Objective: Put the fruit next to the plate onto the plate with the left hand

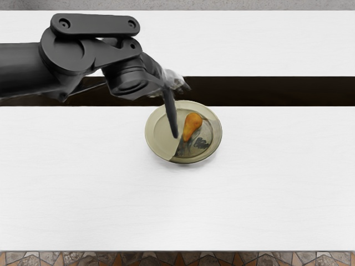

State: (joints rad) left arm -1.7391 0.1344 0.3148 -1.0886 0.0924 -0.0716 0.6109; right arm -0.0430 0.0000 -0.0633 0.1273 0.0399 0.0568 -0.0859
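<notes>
Left robot hand [164, 83] hovering over plate [158, 133], fingers looking relaxed, gripping nothing; one finger [172, 113] pointing down. Pear [192, 126] lying on plate already, just right of that fingertip, long axis running roughly near-far. No regrasp needed imo.

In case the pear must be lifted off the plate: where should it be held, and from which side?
Probably the thick half of the pear, the end farther up in the picture, pinched across its width from above. It seems to lie on its side in the plate, whose raised rim hinders a low approach.
</notes>
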